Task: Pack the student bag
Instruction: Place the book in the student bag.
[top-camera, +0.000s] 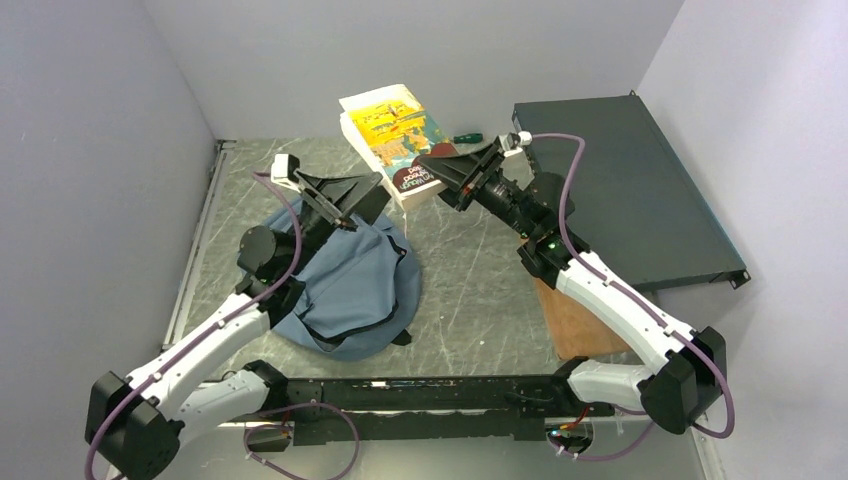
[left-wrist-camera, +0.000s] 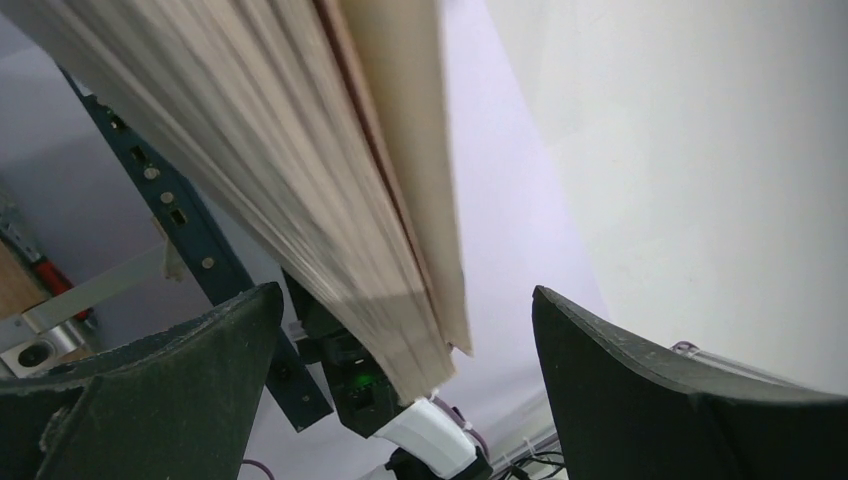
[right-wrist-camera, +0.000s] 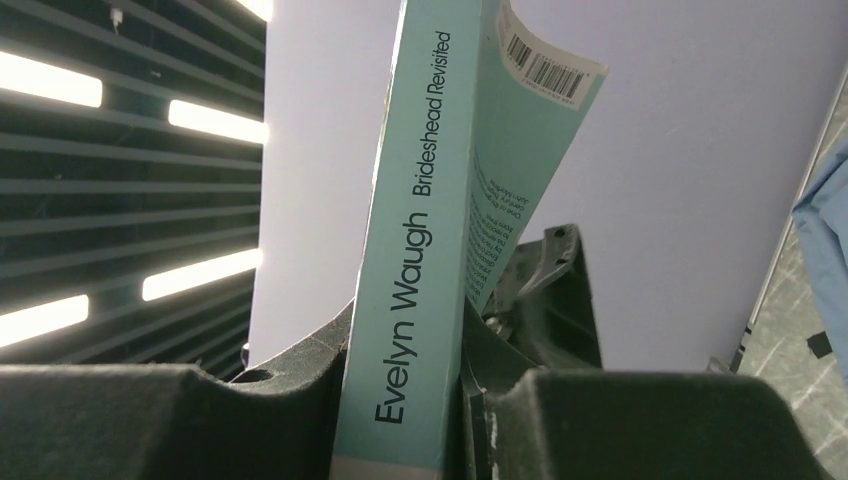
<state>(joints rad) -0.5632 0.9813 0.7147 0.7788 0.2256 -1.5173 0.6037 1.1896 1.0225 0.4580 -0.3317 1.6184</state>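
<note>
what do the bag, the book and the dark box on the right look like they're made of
student bag: soft woven fabric, matte grey-blue; it slumps and creases.
book: paperback, paper pages and thin, slightly glossy card cover; the back cover curls in the right wrist view.
dark box: probably painted sheet metal, matte; flat, rigid, straight edges.

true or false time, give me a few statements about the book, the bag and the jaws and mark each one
1. The right jaws grip the book. True.
2. The left jaws are shut. False: they stand wide open.
3. The book is inside the bag. False: it is held up in the air beyond the bag.
4. The spine reads Evelyn Waugh. True.
5. The box lies left of the bag. False: it lies to the bag's right.
</note>
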